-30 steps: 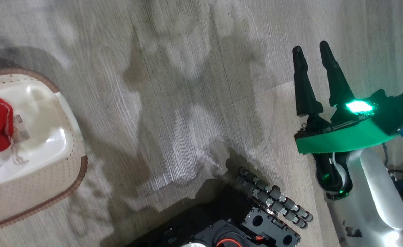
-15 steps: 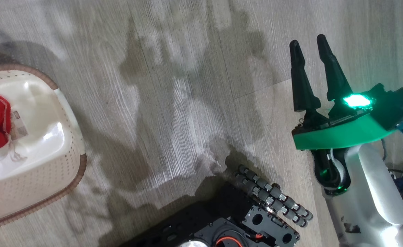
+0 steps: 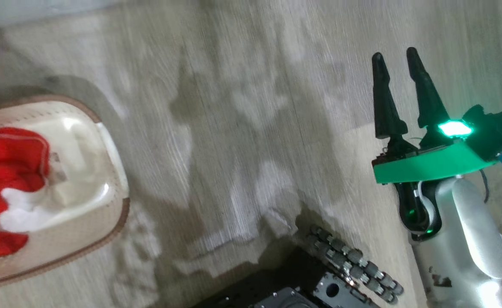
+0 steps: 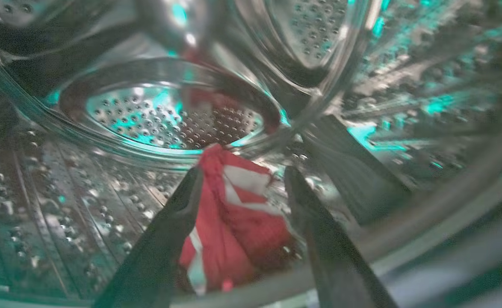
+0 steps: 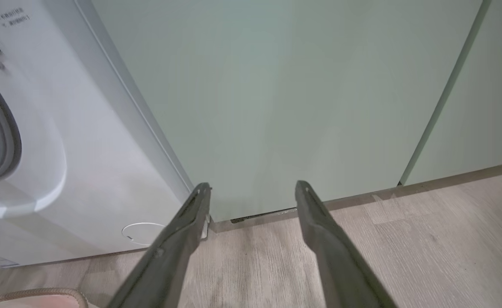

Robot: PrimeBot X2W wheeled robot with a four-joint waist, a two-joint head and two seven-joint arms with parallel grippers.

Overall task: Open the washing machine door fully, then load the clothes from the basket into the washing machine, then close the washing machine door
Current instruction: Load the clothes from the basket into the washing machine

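Head: basket [image 3: 120, 218] on the floor, red-white clothes [image 3: 7, 171] in it; right end effector [image 3: 394, 53] spread, empty.
Left wrist: left end effector [image 4: 243, 169] inside the drum [image 4: 169, 119], fingers apart, striped garment [image 4: 238, 214] loose between them.
Right wrist: washing machine [image 5: 41, 149] at left, cabinet [image 5: 298, 85] ahead.
Loading step. Next: withdraw, regrasp from basket.

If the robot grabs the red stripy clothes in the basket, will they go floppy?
Probably floppy: the clothes lie crumpled in soft folds in the basket. Probably light, just loose fabric. The garment in the drum sits slumped, so they likely won't roll.
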